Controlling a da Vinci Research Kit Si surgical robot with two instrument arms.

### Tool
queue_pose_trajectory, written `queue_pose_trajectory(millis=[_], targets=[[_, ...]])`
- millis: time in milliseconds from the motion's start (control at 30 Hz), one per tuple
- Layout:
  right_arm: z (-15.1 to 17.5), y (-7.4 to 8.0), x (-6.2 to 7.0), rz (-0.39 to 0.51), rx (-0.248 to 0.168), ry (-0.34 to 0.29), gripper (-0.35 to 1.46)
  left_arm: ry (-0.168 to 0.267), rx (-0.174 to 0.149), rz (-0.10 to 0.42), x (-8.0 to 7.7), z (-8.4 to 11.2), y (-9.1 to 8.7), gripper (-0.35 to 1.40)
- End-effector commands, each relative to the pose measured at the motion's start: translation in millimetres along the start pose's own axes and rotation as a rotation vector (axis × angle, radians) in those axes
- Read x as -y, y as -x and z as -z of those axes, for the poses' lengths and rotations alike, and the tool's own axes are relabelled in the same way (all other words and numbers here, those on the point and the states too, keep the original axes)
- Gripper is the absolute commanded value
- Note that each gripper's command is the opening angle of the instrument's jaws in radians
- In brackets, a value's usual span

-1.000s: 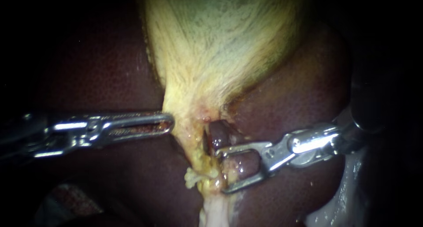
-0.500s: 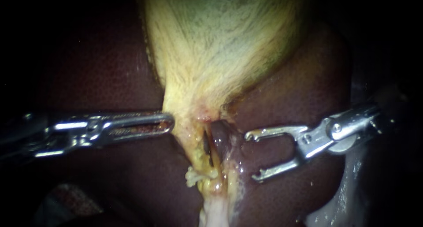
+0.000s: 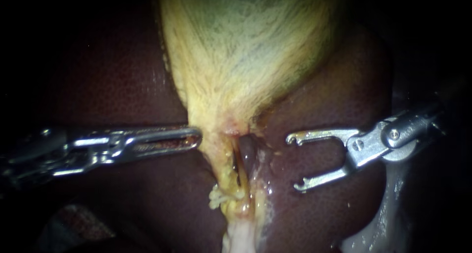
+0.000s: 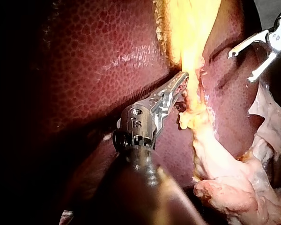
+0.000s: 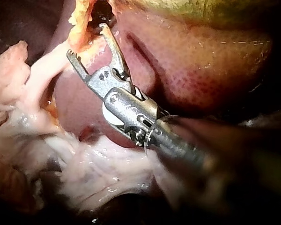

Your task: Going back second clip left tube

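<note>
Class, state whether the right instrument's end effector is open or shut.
Open: the right instrument shows a wide gap in its end effector, with nothing held.

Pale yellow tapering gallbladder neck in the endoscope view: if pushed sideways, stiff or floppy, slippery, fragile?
Probably floppy: the pale yellow gallbladder neck narrows to a thin, ragged strand. Likely slippery: wet sheen shows on it and the dark red liver alongside. Possibly tears easily: yellow shreds hang off its edge.

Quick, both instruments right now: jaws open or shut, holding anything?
Left instrument: shut on the gallbladder at its narrow lower end.
Right instrument: open, holding nothing.
</note>
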Motion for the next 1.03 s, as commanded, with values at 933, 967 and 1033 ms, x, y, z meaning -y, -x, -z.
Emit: queue_pose_trajectory(millis=[933,967,1033], targets=[[0.1,-0.1,0.1,0.016,0.001,0.0,0.6,-0.01,-0.025,0.0,0.5,-3.2,-1.1,-0.35],[0.2,-0.1,0.0,0.016,0.001,0.0,0.6,-0.01,-0.026,0.0,0.5,-3.2,-1.1,-0.35],[0.2,-0.2,0.1,0.016,0.001,0.0,0.6,-0.01,-0.026,0.0,0.5,-3.2,-1.1,-0.35]])
